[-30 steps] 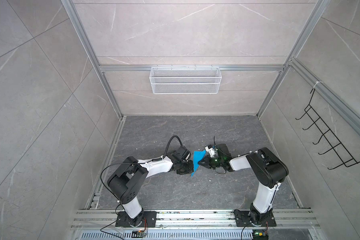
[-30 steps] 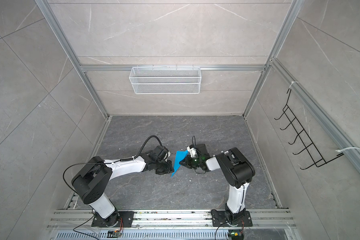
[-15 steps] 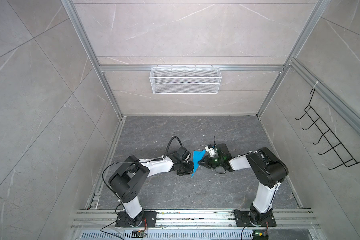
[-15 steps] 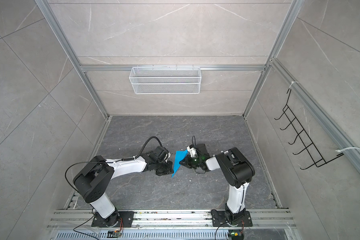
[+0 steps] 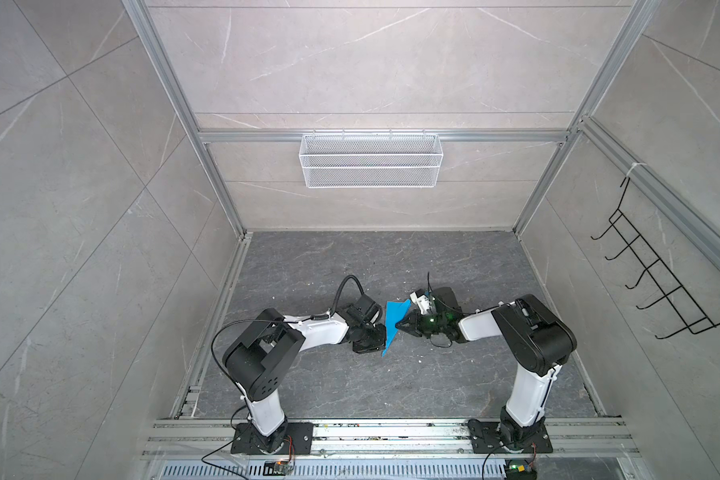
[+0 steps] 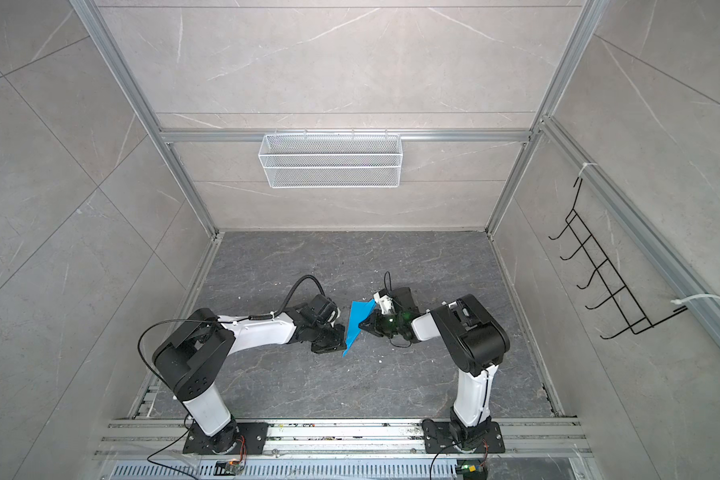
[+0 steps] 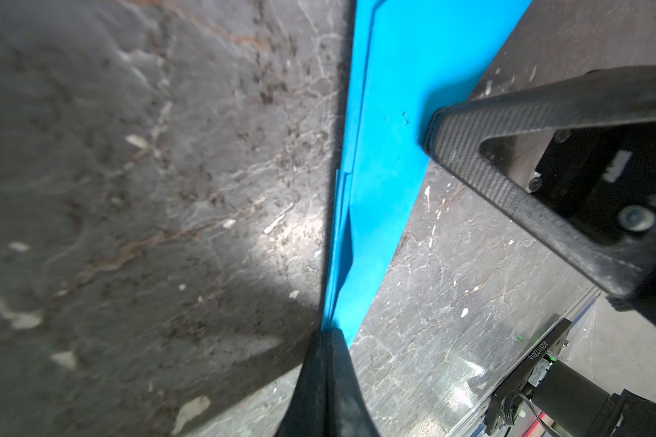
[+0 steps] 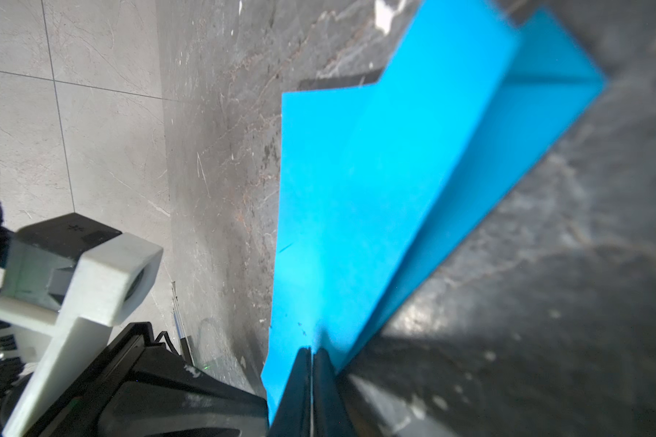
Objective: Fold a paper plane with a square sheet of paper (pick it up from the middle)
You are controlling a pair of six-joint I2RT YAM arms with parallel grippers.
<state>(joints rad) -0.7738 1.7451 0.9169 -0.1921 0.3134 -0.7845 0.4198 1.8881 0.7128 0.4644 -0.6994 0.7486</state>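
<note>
The paper plane (image 5: 393, 320) is bright blue, folded into a slim pointed dart with layered creases. Its wide tail points away and its tip points nearer. It is at mid-counter (image 5: 350, 270), pinched between the left gripper (image 7: 328, 333) and right gripper (image 8: 311, 352).

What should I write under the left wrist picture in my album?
The left gripper pinches an edge of the blue paper plane; the right gripper grips it farther along.

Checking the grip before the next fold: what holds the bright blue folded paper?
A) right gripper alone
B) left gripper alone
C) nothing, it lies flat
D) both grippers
D: the left gripper and the right gripper each pinch the bright blue folded paper with shut jaws.
</note>
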